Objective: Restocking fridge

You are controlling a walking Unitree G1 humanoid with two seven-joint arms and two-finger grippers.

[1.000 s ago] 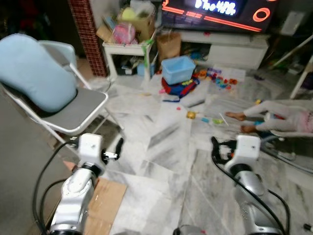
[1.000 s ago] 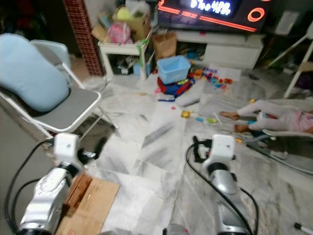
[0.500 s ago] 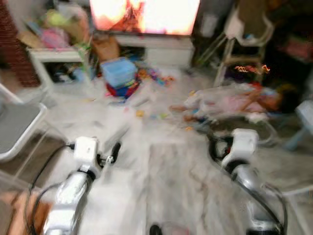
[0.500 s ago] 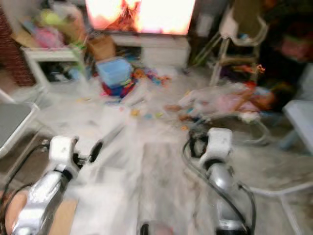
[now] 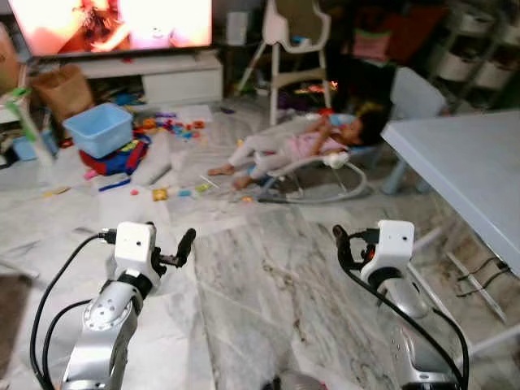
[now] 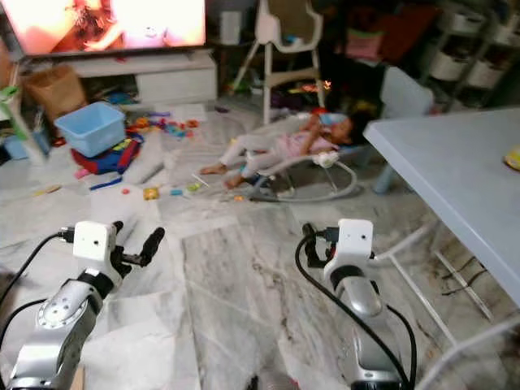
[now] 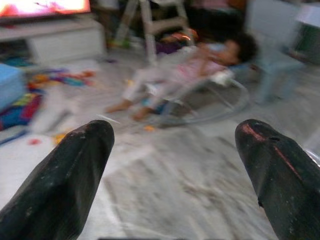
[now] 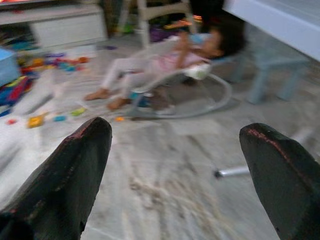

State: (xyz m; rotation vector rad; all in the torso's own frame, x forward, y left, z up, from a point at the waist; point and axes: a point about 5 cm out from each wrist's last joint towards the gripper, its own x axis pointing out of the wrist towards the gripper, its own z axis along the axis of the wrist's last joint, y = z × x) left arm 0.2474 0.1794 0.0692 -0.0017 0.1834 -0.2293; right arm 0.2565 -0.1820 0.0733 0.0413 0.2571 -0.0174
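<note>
Two silver robot arms are reaching forward over a grey marble floor (image 5: 268, 284), each one empty. Seen from the head, the left gripper (image 5: 185, 244) is hovering low on the left side and the right gripper (image 5: 341, 244) is hovering low on the right side. Both wrist cameras are showing their black fingers (image 7: 60, 175) spread wide apart with bare floor between them; the right gripper's fingers (image 8: 60, 170) are likewise gaping and pinching nothing.

Ahead of the arms, a person (image 5: 284, 146) in pale pink clothes is lying back in a bouncer seat (image 5: 313, 175) with a curved metal frame, resting on the floor near the middle of the room. Behind it, a white high chair (image 5: 292, 41) is standing. To the left, a bright television screen (image 5: 114, 23) is glowing above a low white cabinet (image 5: 162, 81). A light blue plastic tub (image 5: 97, 130) is sitting on the floor in front of the cabinet, with small colourful toys (image 5: 171, 126) scattered around it and a brown paper bag (image 5: 61, 89) standing nearby. On the right, the corner of a pale blue table (image 5: 463, 162) is jutting into sight, its thin metal legs touching the floor. Dark shelving with white bins (image 5: 479, 57) is standing at the far right. I cannot make out a fridge or any groceries.
</note>
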